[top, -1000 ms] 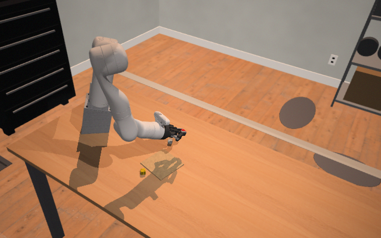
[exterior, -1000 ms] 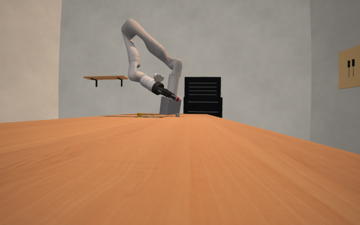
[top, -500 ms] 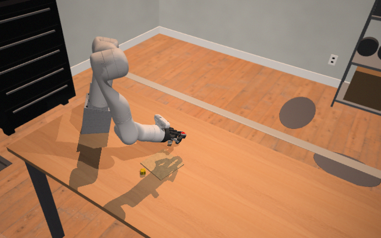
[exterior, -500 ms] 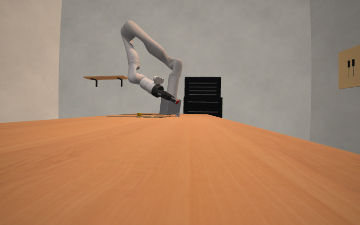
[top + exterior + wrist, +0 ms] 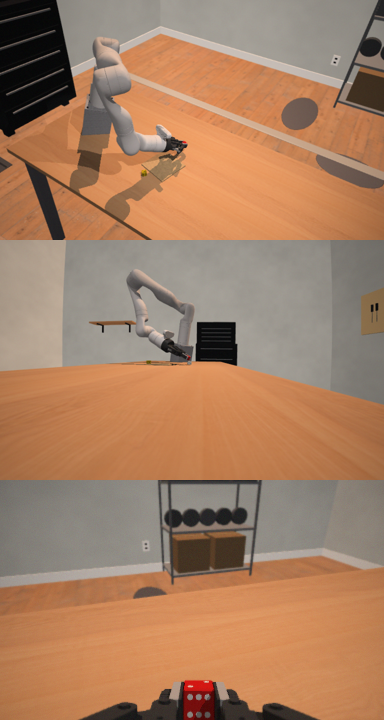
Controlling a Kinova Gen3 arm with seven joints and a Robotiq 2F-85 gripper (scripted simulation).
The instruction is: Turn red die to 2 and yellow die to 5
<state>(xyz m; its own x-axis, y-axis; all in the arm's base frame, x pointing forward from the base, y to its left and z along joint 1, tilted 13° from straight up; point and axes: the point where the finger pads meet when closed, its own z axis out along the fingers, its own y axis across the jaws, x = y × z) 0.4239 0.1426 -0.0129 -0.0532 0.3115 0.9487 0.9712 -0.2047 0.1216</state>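
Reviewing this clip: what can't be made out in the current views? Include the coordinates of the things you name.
- White die [image 5: 189,362], top view: apparently behind the gripper [image 5: 184,144] [image 5: 187,356] [image 5: 198,700].
- Red die [image 5: 184,142] [image 5: 188,357] [image 5: 198,706], wrist view: side faces covered by the fingers.
- Yellow die [image 5: 143,172] [image 5: 148,362]: pips too small in top view.
- Mat [image 5: 162,179], wrist view: out of frame.

The arm [image 5: 124,121] [image 5: 162,292] has smooth, rounded pale-grey segments with thin dark seams and a black end effector [image 5: 182,147] [image 5: 186,356] [image 5: 198,696].

The red die [image 5: 184,142] [image 5: 188,357] [image 5: 198,700] shows six white pips on the face toward the wrist view and two on the face above it; pips elsewhere are too small to read surely.
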